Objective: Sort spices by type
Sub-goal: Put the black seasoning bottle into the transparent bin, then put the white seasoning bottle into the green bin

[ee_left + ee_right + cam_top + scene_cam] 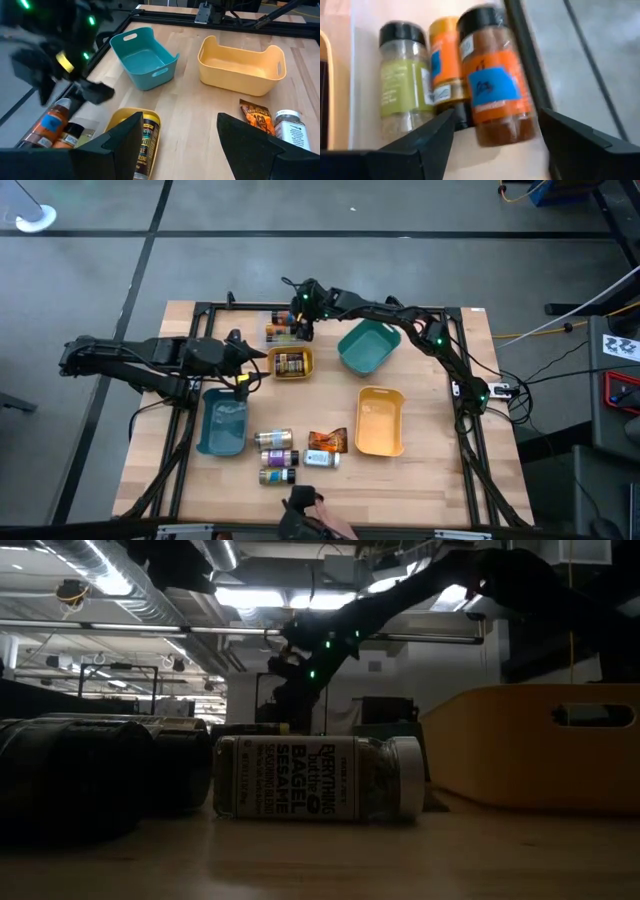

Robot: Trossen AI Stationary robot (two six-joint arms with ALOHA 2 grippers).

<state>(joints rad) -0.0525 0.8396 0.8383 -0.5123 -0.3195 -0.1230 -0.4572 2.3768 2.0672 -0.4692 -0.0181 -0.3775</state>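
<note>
Three spice jars point(450, 75) lie side by side in a clear tray point(280, 330) at the far edge. My right gripper point(497, 145) hovers over them, open, its fingers either side of the orange jar with a blue label point(495, 85). The left wrist view shows it point(82, 90) above that jar point(52, 120). My left gripper point(177, 145) is open beside the small yellow tray point(292, 363), which holds more jars point(145, 142). Three jars point(277, 457), a white-capped jar point(322, 459) and an orange-brown packet point(327, 441) lie on the near table. The sesame jar point(315, 778) rests on its side.
A teal tray point(368, 347) sits right of the small yellow one, a large yellow tray point(380, 420) stands toward the near right, and a blue tray point(222, 423) lies under my left arm. Black frame rails run along the table's far edge and sides. A dark object point(300, 505) sits at the near edge.
</note>
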